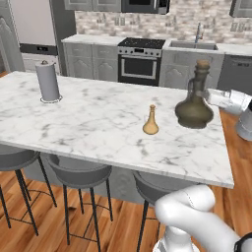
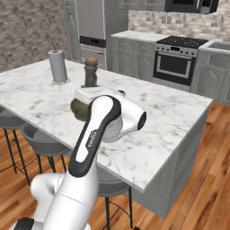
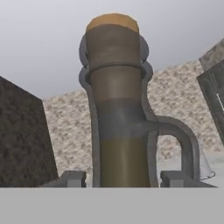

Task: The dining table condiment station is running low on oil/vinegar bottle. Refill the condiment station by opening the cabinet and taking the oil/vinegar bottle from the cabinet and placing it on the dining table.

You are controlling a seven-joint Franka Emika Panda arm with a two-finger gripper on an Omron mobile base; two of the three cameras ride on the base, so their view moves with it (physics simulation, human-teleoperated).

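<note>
While upright above dining table, oil/vinegar bottle sits clamped between claw fingers.

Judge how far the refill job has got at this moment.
Done: the dark olive-green, round-bellied glass bottle with cork stopper has been carried over the white marble dining table, beside a small tan flask. In hand: the end effector flanks the bottle's neck. Left: lowering it onto the table, releasing it and backing away.

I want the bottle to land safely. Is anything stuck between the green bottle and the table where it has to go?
Nothing visible is in the way. The oil/vinegar bottle is still held above the dining table, with the gripper around its neck. The small tan flask stands apart on one side, the paper towel roll far off.
</note>
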